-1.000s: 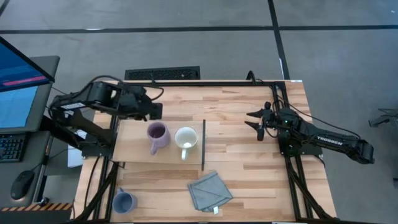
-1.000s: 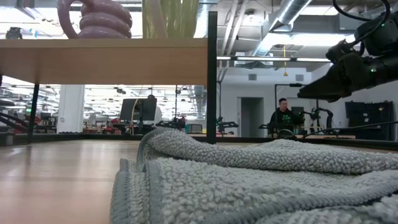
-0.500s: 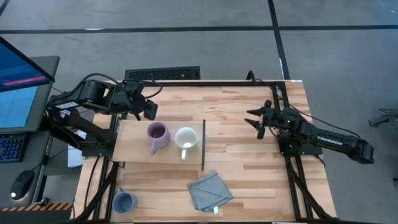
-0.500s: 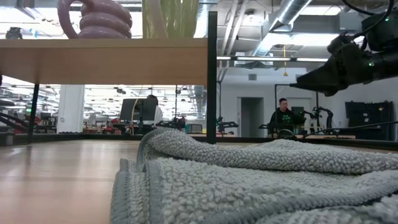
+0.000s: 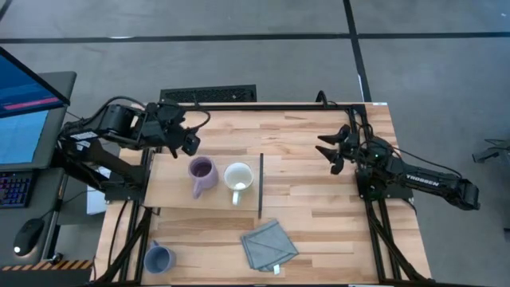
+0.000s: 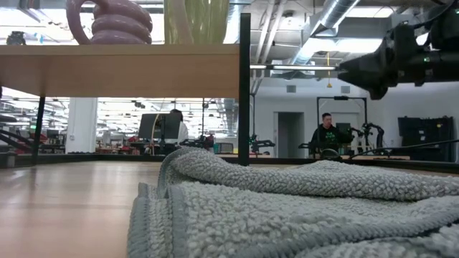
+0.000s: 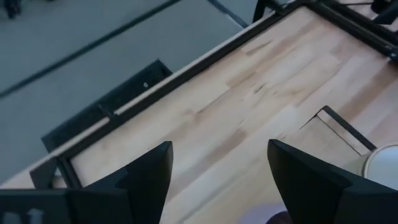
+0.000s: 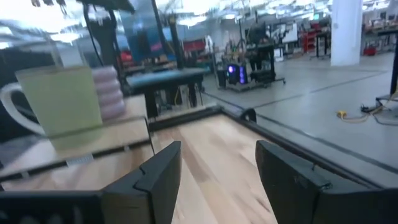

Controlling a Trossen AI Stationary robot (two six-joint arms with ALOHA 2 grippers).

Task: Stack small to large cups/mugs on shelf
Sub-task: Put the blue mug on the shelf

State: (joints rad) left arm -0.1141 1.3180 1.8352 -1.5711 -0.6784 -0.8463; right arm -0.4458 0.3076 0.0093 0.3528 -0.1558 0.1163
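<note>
Purple mug (image 5: 201, 171) and white mug (image 5: 238, 176) sit on shelf (image 5: 171, 194), just below left pincer (image 5: 190, 142), empty, fingers wide. Right pincer (image 5: 333, 153) also wide, well apart. Next likely: fetch blue mug (image 5: 159, 258), far from both.

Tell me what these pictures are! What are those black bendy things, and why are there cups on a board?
Those are two robot arms at a wooden table. One picture looks down from above, one peeks across the tabletop, and two come from cameras on the arms' wrists. Each arm ends in a two-finger claw. The left gripper and the right gripper are both open and holding nothing. A purple mug and a white mug stand side by side on a little wooden shelf. A blue-grey mug waits down on the table, near a grey cloth. The arms are meant to put the mugs on the shelf.
</note>
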